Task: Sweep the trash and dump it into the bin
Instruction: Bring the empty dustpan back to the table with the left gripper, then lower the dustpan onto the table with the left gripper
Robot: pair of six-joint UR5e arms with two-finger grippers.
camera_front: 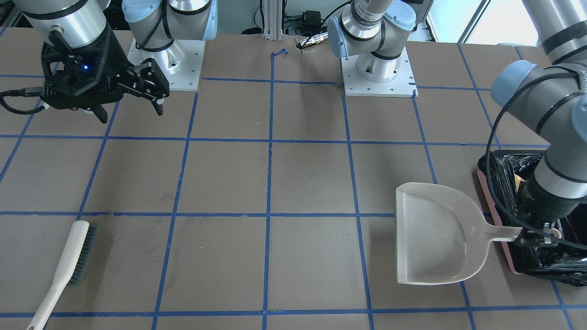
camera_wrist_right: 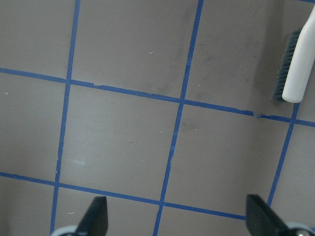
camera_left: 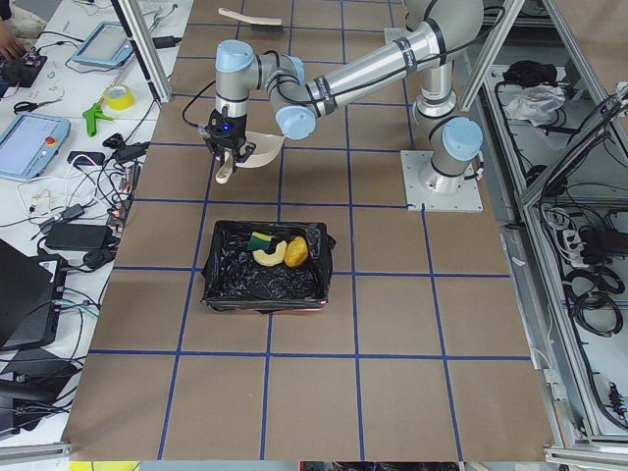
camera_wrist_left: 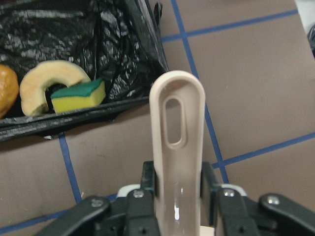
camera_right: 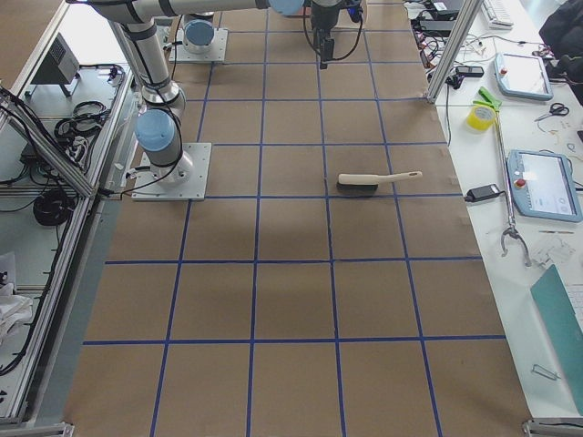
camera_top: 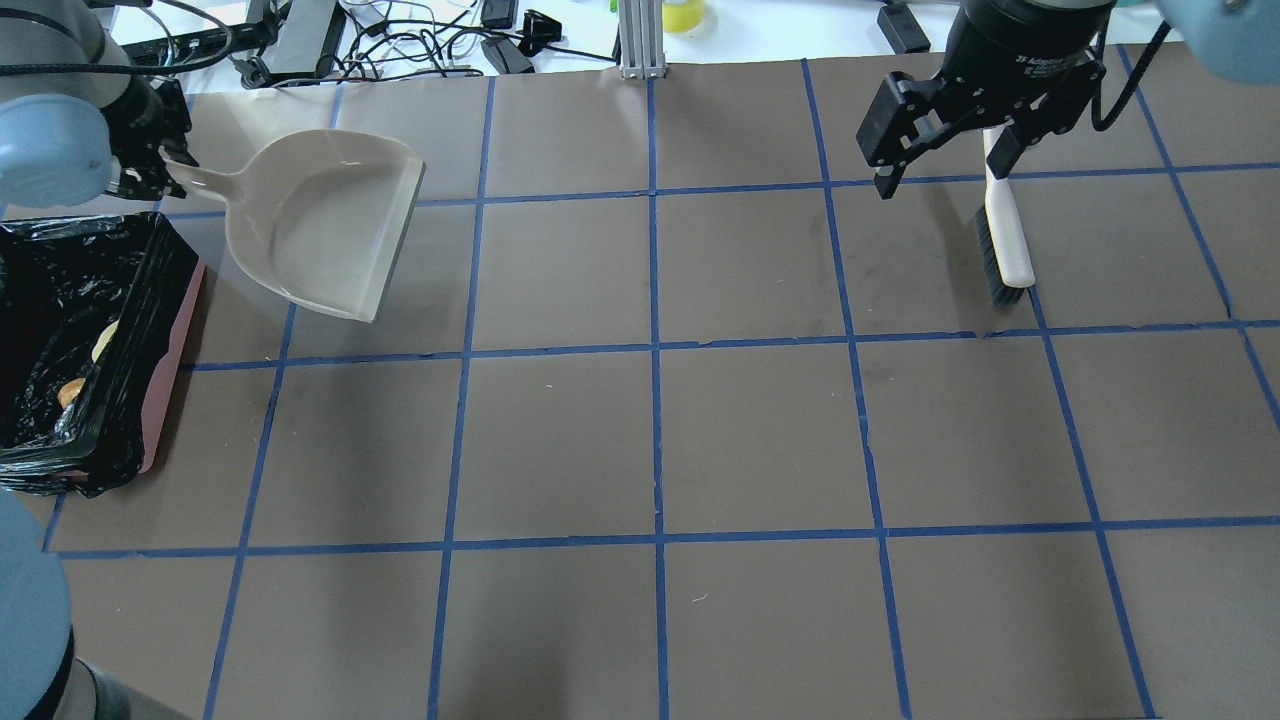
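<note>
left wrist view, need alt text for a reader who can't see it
The left gripper clamps the beige dustpan handle, which runs up mid-frame. Behind it the black-lined bin holds a curved pastry, a yellow-green sponge and a golden-brown lump.

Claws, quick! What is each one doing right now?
Left claw: shut on the handle of the dustpan.
Right claw: open, holding nothing.

No legible mark
You can read nothing on the black two-finger right gripper (camera_top: 942, 172); the rest blurs.
</note>
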